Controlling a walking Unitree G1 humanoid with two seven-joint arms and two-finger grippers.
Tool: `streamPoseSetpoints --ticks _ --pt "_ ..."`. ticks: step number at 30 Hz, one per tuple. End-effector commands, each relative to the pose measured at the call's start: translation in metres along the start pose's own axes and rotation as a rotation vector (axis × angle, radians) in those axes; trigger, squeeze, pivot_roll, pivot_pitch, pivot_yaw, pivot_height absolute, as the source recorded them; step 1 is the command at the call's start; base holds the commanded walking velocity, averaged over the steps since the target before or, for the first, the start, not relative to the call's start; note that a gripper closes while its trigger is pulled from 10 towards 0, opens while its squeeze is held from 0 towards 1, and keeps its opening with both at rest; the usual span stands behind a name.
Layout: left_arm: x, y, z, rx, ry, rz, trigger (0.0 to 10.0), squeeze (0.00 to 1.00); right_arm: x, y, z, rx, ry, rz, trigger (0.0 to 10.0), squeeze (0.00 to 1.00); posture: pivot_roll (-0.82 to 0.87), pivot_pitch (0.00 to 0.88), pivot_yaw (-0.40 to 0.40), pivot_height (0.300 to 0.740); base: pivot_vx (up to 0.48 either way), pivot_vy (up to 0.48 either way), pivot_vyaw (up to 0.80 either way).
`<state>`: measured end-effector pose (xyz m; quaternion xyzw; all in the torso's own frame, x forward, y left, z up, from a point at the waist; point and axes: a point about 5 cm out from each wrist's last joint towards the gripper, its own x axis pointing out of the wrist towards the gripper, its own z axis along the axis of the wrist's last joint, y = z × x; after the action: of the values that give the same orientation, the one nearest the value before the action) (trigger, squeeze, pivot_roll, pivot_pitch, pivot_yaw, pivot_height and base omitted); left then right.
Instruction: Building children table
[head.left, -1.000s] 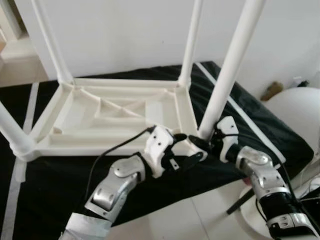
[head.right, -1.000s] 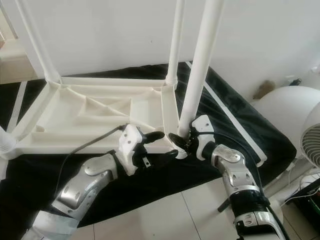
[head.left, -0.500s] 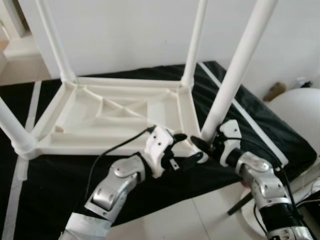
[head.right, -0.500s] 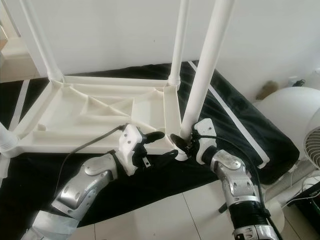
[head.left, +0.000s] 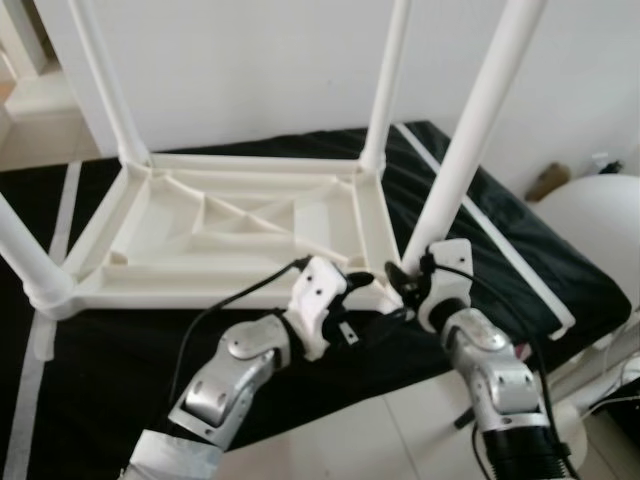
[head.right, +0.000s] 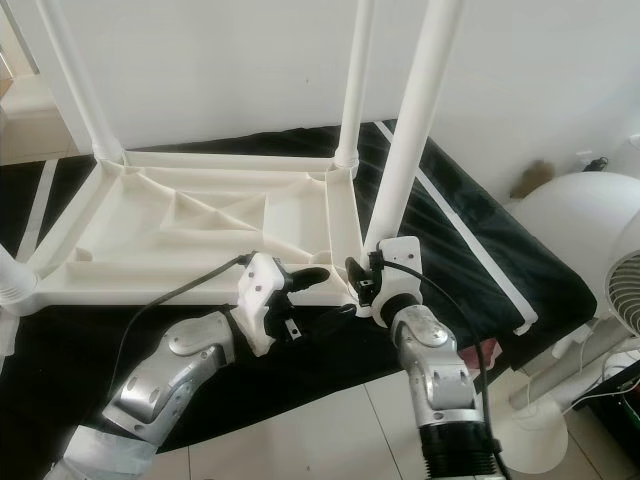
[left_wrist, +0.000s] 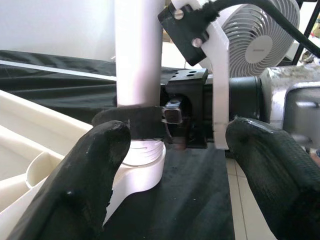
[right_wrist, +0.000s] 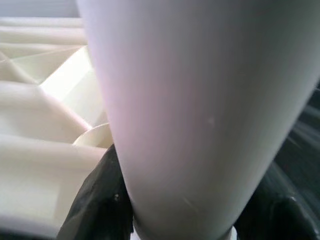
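A white children's table (head.left: 200, 290) lies upside down on a black mat (head.left: 500, 250), its legs pointing up. My right gripper (head.left: 405, 280) is shut on the near right leg (head.left: 470, 150) just above its corner socket; the leg (right_wrist: 200, 100) sits between its black fingers (right_wrist: 95, 200). One of those fingers (left_wrist: 135, 125) wraps the leg (left_wrist: 137, 55). My left gripper (head.left: 368, 300) stands open beside the same corner, a little left of the leg, with nothing between its fingertips (left_wrist: 85, 170).
Two more legs (head.left: 385, 90) rise at the far corners and one (head.left: 25, 255) at the near left. A white fan (head.right: 625, 290) and a round white object (head.left: 600, 220) stand right of the mat. Pale floor tiles (head.left: 350, 440) lie in front; a white wall behind.
My right forearm has swung in from the right and now comes up from below the leg's base, still holding it. The left gripper has sunk slightly and stays open.
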<state>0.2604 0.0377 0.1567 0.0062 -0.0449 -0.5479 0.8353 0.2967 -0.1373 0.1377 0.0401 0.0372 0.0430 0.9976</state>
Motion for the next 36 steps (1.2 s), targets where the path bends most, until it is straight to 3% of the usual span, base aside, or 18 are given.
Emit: streamPoseSetpoints --ticks 1,4,7,17,18,19,24,32,33,34,36 --pt "0.001 -0.004 0.0 -0.004 0.003 -0.061 10.0 0.0 -0.004 -0.01 -0.016 0.071 0.076 -0.099 10.0 0.0 -0.08 0.035 -0.018 0.74 0.0 0.0 0.0" --pt "-0.001 -0.006 0.0 -0.006 0.004 -0.06 10.0 0.0 -0.007 0.005 -0.019 0.115 0.072 -0.198 10.0 0.0 -0.07 0.037 -0.021 0.74 0.0 0.0 0.0" --pt "-0.001 -0.006 0.0 -0.008 0.004 -0.06 10.0 0.0 -0.009 0.011 -0.019 0.119 0.077 -0.207 10.0 0.0 -0.07 0.039 -0.019 0.74 0.0 0.0 0.0" --pt "-0.001 -0.006 0.0 -0.004 0.008 -0.07 10.0 0.0 -0.01 0.013 -0.014 0.126 0.066 -0.191 10.0 0.0 -0.07 0.028 -0.015 0.74 0.0 0.0 0.0" --pt "-0.001 -0.006 0.001 -0.003 0.008 -0.07 10.0 0.0 -0.01 0.014 -0.013 0.128 0.061 -0.182 10.0 0.61 -0.07 0.028 -0.015 0.74 0.0 0.0 0.0" --pt "-0.001 -0.006 0.001 -0.003 0.008 -0.072 10.0 0.0 -0.01 0.016 -0.012 0.127 0.051 -0.171 10.0 1.0 -0.07 0.024 -0.014 0.74 0.0 0.0 0.0" --pt "-0.001 -0.007 0.0 -0.003 0.01 -0.077 10.0 0.0 -0.01 0.02 -0.004 0.11 0.005 -0.102 10.0 1.0 -0.07 0.02 -0.014 0.74 0.0 0.0 0.0" --pt "-0.001 -0.007 0.001 0.0 0.011 -0.079 10.0 0.0 -0.014 0.009 -0.001 0.074 -0.002 -0.022 10.0 1.0 -0.08 0.014 -0.01 0.74 0.0 0.0 0.0" --pt "-0.001 -0.008 0.0 0.0 0.011 -0.081 10.0 0.0 -0.014 0.005 -0.001 0.058 -0.004 0.001 10.0 0.69 -0.08 0.013 -0.01 0.74 0.0 0.0 0.0" --pt "-0.001 -0.008 0.0 -0.001 0.011 -0.082 10.0 0.0 -0.014 0.002 0.0 0.039 -0.007 0.018 10.0 0.03 -0.08 0.013 -0.01 0.74 0.0 0.0 0.0" --pt "-0.001 -0.008 0.0 -0.001 0.011 -0.082 10.0 0.0 -0.014 0.002 0.0 0.039 -0.007 0.018 10.0 0.03 -0.08 0.013 -0.01 0.74 0.0 0.0 0.0"
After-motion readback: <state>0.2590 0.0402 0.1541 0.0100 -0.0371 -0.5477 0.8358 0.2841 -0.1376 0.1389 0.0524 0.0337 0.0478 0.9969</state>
